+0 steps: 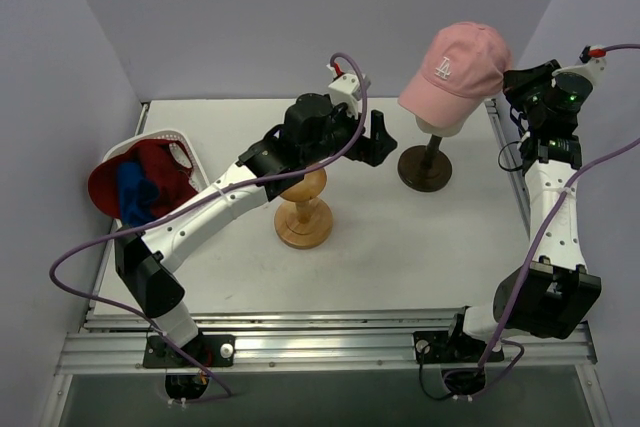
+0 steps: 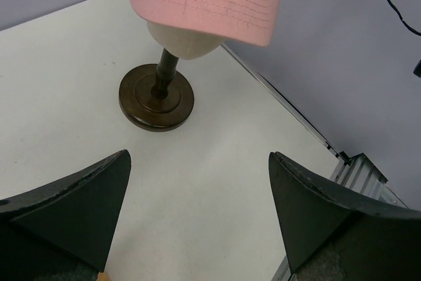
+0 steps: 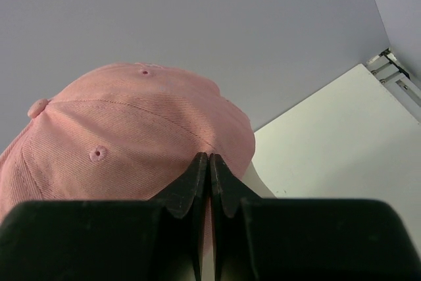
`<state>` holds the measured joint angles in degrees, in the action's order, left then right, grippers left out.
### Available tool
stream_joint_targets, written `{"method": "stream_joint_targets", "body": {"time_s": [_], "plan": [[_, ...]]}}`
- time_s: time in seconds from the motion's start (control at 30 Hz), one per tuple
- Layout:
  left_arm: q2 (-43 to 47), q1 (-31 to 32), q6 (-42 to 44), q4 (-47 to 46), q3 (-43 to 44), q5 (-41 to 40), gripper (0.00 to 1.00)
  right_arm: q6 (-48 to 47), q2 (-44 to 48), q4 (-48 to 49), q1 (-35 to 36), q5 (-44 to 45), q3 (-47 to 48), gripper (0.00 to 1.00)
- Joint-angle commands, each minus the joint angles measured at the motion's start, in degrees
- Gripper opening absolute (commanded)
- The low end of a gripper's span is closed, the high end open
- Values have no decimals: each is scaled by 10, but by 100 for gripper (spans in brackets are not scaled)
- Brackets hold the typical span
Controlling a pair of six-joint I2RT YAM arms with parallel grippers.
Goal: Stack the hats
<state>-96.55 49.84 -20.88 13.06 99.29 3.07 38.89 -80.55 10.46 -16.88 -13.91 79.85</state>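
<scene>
Top: pink cap (image 1: pixel 458 62) seated on mannequin head (image 1: pixel 440 125). Red hat (image 1: pixel 165 172) and blue hat (image 1: pixel 131 192) in basket (image 1: pixel 170 136). Judged: stack barely begun, one placed.
Left wrist: left end effector (image 2: pixel 197 157) released, empty.
Right wrist: right end effector (image 3: pixel 209 162) clenched at cap's rear edge; fabric pinched or not, cannot tell.

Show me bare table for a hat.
Bare: the near strip between the wooden stand and the front rail, and the patch between the mannequin base and the right arm. Crowded: the basket side, under the left arm.
</scene>
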Motion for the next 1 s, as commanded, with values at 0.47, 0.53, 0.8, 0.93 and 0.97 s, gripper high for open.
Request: {"method": "stream_joint_targets", "body": {"time_s": [0.47, 0.53, 0.8, 0.93, 0.97], "plan": [[123, 10, 35, 2, -92, -77, 95, -29, -16, 13, -6, 12, -12, 0], [141, 10, 31, 2, -118, -87, 95, -30, -19, 11, -7, 13, -12, 0], [235, 29, 14, -26, -245, -110, 95, -31, -21, 13, -8, 9, -12, 0], [266, 32, 14, -33, -294, -122, 95, -33, -20, 16, -8, 7, -8, 0], [276, 33, 15, -35, -312, -127, 95, -34, -19, 14, -9, 6, -5, 0]]}}
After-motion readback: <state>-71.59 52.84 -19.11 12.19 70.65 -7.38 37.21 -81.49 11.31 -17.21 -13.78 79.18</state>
